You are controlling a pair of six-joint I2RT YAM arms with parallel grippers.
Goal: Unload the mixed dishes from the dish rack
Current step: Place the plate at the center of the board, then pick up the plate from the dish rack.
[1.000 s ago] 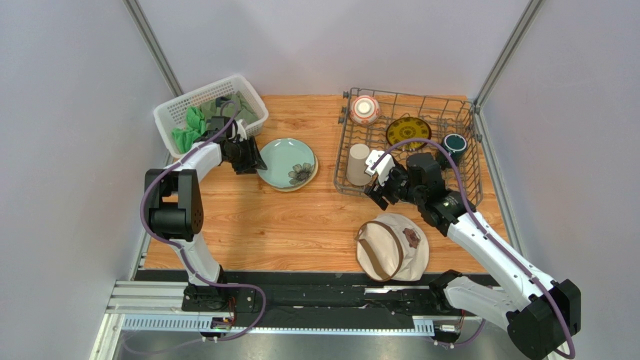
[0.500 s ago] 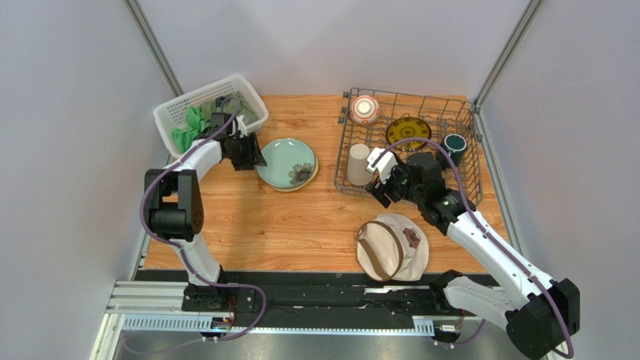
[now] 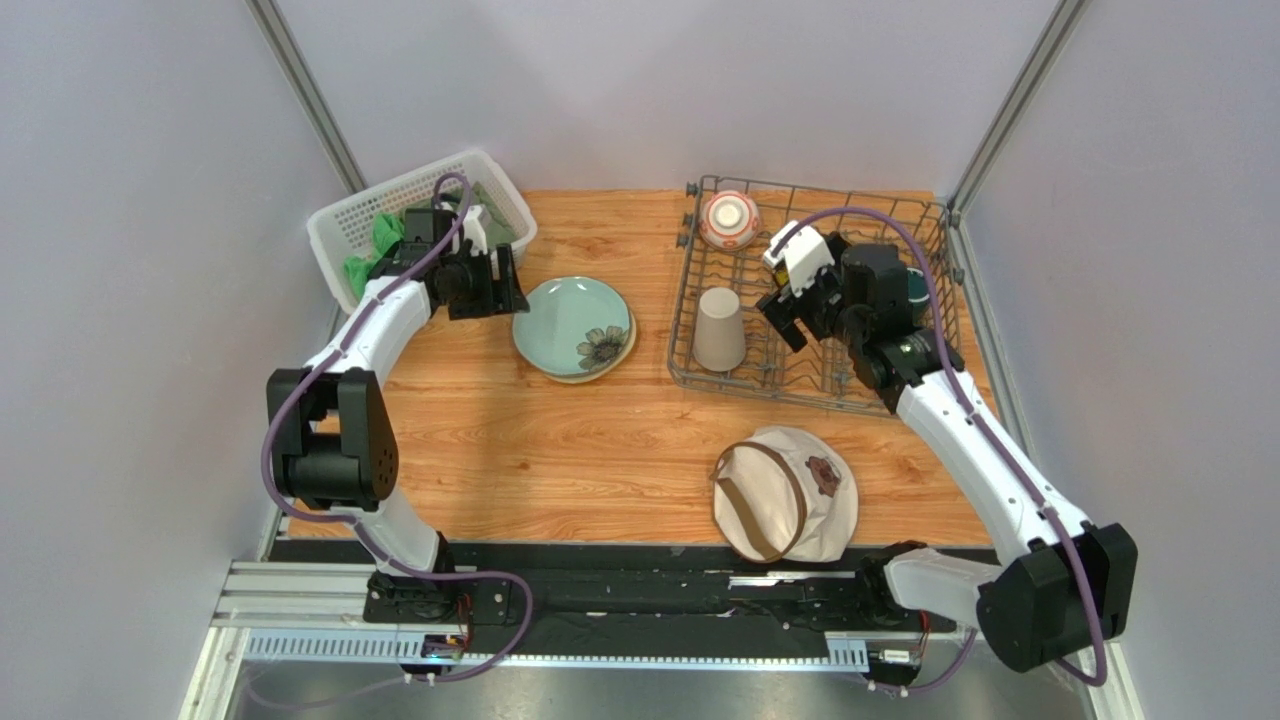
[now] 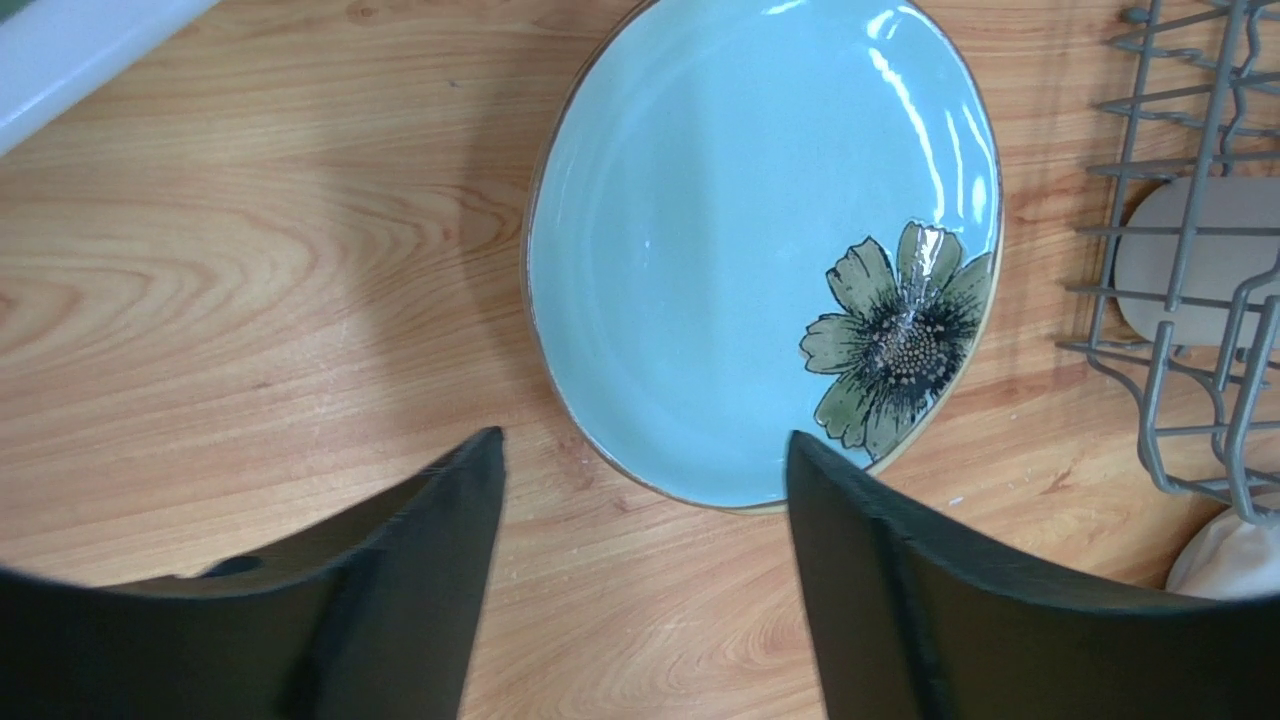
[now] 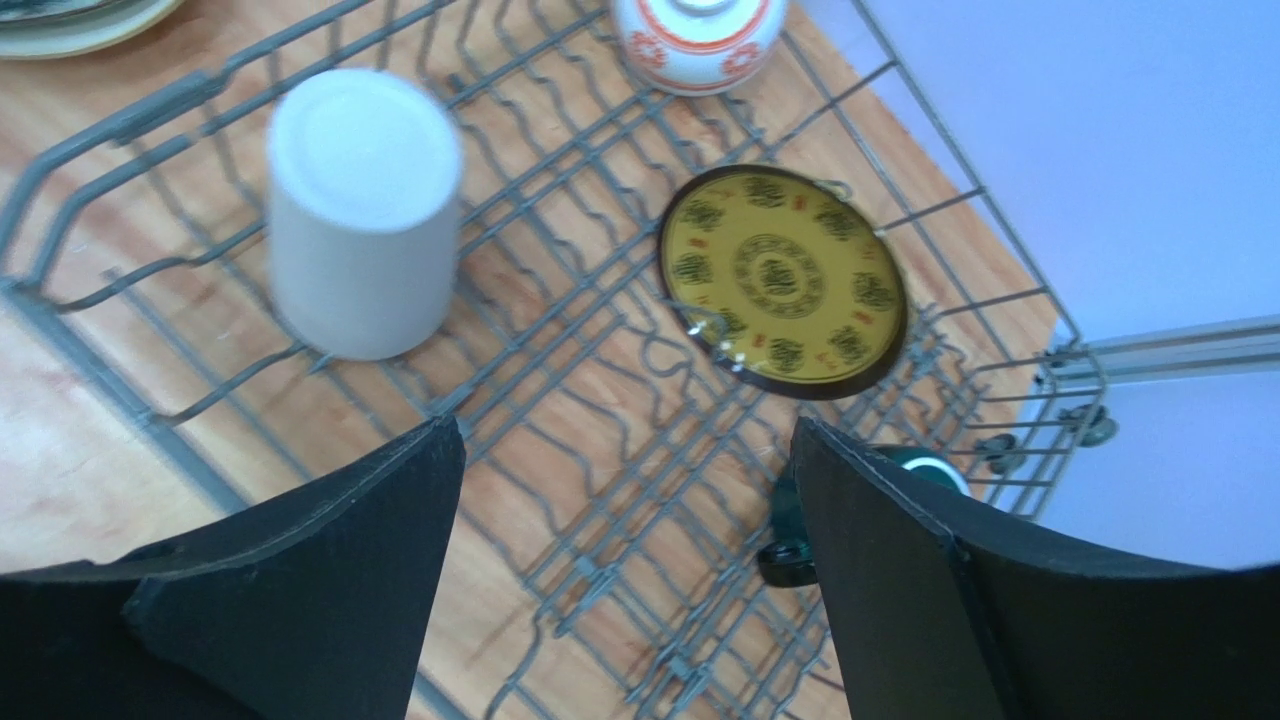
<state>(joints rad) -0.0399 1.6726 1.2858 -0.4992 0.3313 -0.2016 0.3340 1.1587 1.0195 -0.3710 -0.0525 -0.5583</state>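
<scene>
The dish rack (image 3: 842,189) stands at the back right of the table. In it are an upturned beige tumbler (image 5: 364,210), a red-and-white bowl (image 5: 699,38), a small dark yellow-patterned plate (image 5: 781,278) leaning on the tines, and a dark green mug (image 5: 902,480) half hidden behind one finger. My right gripper (image 5: 624,431) hovers open above the rack floor, between tumbler and mug, holding nothing. The pale green plate (image 4: 751,240) with a flower lies on top of another, cream-rimmed plate left of the rack. My left gripper (image 4: 643,440) is open just off its near rim, empty.
A white lattice basket (image 3: 421,225) with green cloth sits at the back left, right behind my left gripper (image 3: 508,296). A round beige hat (image 3: 784,492) lies on the table in front of the rack. Metal frame posts rise at both back corners.
My left gripper has backed off the green plate and opened wider. My right arm has swung from the rack's front edge toward its back right, and its jaws have widened.
</scene>
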